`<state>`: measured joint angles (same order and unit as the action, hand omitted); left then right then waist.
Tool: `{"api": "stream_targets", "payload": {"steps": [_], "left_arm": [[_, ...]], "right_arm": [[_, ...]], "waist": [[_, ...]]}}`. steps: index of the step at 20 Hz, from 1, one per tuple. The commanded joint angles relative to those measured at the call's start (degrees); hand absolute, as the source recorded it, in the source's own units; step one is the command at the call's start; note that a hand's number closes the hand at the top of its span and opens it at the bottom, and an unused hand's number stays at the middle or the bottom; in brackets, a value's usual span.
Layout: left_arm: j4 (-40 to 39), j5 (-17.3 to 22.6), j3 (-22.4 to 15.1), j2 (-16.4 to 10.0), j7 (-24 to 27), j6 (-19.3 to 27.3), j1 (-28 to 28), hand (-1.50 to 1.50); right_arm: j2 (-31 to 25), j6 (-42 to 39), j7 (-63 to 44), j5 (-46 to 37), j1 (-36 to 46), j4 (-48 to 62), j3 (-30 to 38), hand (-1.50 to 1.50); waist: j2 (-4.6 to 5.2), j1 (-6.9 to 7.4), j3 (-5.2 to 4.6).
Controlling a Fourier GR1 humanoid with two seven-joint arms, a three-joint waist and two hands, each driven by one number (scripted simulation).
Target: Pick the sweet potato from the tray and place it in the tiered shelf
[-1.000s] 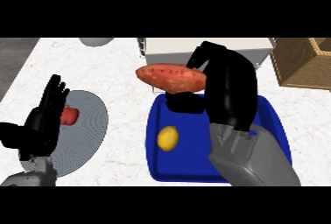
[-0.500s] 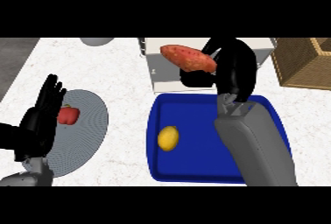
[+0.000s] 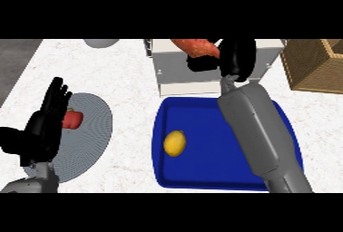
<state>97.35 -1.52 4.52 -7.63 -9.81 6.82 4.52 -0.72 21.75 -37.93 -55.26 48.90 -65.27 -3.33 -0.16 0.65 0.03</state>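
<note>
Sweet potato (image 3: 195, 46) moved fwd, over boxy shelf (image 3: 175, 72)

One view only — from the head, facing steeply down on the counter (image 3: 127, 68), close in; plate (image 3: 94, 129) left, tray (image 3: 198, 170) right, shelf (image 3: 175, 68) far.

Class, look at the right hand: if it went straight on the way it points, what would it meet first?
Probably the white tiered shelf: the right hand, curled round the sweet potato, hangs over it; its height above is unclear.
</note>
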Motion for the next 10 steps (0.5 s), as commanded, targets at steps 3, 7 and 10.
{"api": "stream_targets", "payload": {"steps": [3, 7, 10], "left_arm": [[-0.4, -2.0, -1.5, 1.5, -0.8, 1.7, 1.8, 0.0], [-1.0, 0.0, 0.8, -0.2, 0.2, -0.1, 2.1, 0.0], [-1.9, 3.0, 3.5, -2.5, 0.3, -2.8, 1.9, 0.0]], "right_arm": [[0.7, 9.3, 3.3, 2.7, 2.5, 9.6, 4.5, 1.5], [-0.8, 8.0, 10.5, 10.0, 6.9, 18.5, 10.3, -1.5], [-2.3, 5.7, 14.7, 12.8, 7.1, 20.4, 11.3, -1.5]], "waist": [[0.4, 0.21, -0.01], [0.64, 0.76, -0.01], [0.66, 0.99, -0.02]]}}
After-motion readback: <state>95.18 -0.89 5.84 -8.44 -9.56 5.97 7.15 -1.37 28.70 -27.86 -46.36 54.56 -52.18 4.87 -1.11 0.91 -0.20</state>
